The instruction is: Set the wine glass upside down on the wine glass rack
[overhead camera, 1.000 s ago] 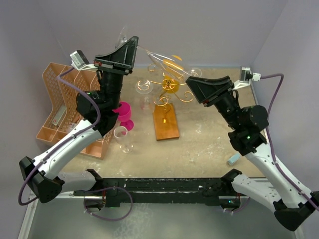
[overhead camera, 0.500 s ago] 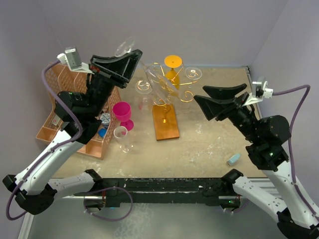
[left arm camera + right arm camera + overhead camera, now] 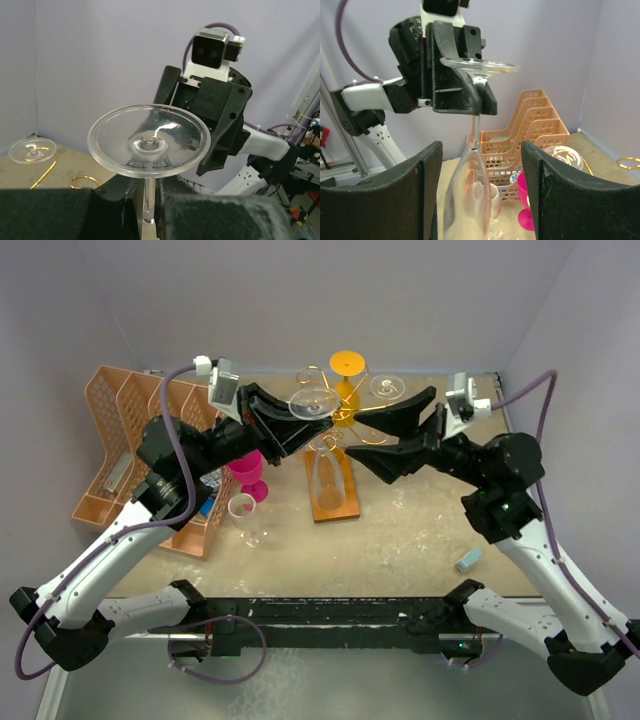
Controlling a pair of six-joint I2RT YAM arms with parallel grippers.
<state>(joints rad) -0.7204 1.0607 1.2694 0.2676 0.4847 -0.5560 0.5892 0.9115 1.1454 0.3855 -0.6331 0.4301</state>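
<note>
Left gripper [image 3: 300, 432] clamped on the stem of an inverted clear wine glass [image 3: 313, 402], bowl hung above the wine glass rack [image 3: 335, 505] base, right gripper [image 3: 358, 436] spread wide just beside the glass, peach organiser [image 3: 120, 430] stood far left

A robotics lab test cell: plain lilac partition walls [image 3: 400, 300] box in a scuffed beige worktop [image 3: 420, 530], with a white-and-black left robot arm [image 3: 120, 550] and its right twin [image 3: 550, 575] bolted to a black rail [image 3: 330, 612].
</note>
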